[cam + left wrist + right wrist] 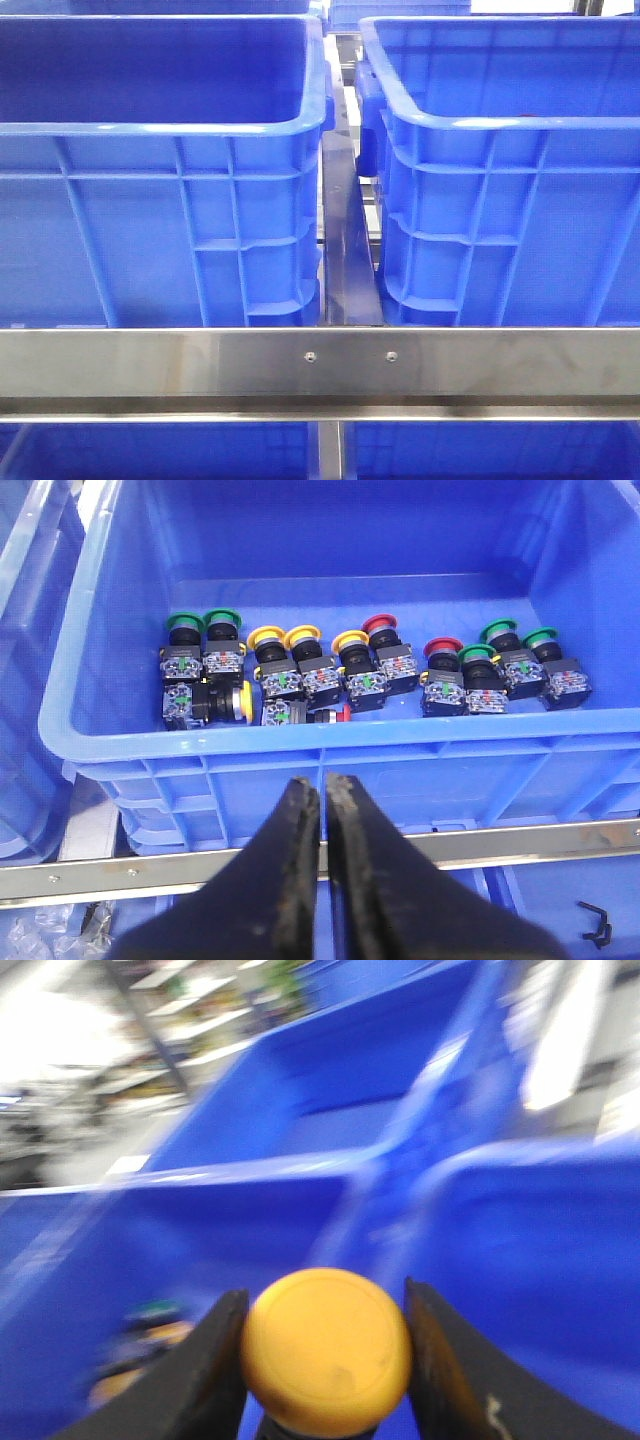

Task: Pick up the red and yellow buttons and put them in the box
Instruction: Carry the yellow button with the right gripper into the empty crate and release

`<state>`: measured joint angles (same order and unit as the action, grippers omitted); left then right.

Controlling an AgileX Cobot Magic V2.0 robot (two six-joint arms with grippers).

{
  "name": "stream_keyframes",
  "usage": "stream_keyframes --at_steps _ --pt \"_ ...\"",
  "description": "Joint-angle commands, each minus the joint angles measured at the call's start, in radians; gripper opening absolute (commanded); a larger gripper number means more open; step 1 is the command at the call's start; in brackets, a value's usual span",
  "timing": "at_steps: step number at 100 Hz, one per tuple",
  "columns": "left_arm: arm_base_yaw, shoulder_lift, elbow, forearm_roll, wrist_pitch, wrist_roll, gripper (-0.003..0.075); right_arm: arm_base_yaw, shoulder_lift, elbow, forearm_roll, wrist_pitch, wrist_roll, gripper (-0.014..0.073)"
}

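Note:
In the left wrist view a blue bin [300,750] holds several push buttons: yellow-capped ones [300,640], red-capped ones [380,628] and green-capped ones [220,620]. One yellow button [238,700] lies on its side. My left gripper [322,785] is shut and empty, outside the bin's near wall. In the blurred right wrist view my right gripper [325,1345] is shut on a yellow button [325,1350], held above blue bins [300,1140]. Neither gripper shows in the front view.
The front view shows two large blue bins side by side, left [160,130] and right [500,130], with a narrow gap [345,230] between them. A steel rail [320,365] runs across in front. More blue bins sit below it.

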<state>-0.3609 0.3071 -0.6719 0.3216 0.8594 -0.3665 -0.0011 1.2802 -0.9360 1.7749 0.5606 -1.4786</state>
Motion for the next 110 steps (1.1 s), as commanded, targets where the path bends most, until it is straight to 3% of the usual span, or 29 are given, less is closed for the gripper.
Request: stream_keyframes --at_steps 1,22,44,83,110 --pt "0.003 0.01 -0.022 0.013 -0.08 -0.001 -0.0019 -0.009 -0.026 -0.051 0.143 -0.149 -0.114 0.0178" --pt "0.003 0.01 -0.022 0.013 -0.08 -0.001 -0.0019 -0.009 0.039 -0.091 0.143 -0.447 -0.237 0.0178" --pt "0.003 0.01 -0.022 0.013 -0.08 -0.001 -0.0019 -0.015 0.189 -0.178 0.143 -0.561 -0.304 0.0178" --pt "0.003 0.01 -0.022 0.013 -0.08 -0.001 -0.0019 -0.137 0.402 -0.265 0.143 -0.473 -0.303 0.0178" --pt "0.003 0.01 -0.022 0.013 -0.08 -0.001 -0.0019 -0.149 0.501 -0.295 0.143 -0.449 -0.304 0.0178"
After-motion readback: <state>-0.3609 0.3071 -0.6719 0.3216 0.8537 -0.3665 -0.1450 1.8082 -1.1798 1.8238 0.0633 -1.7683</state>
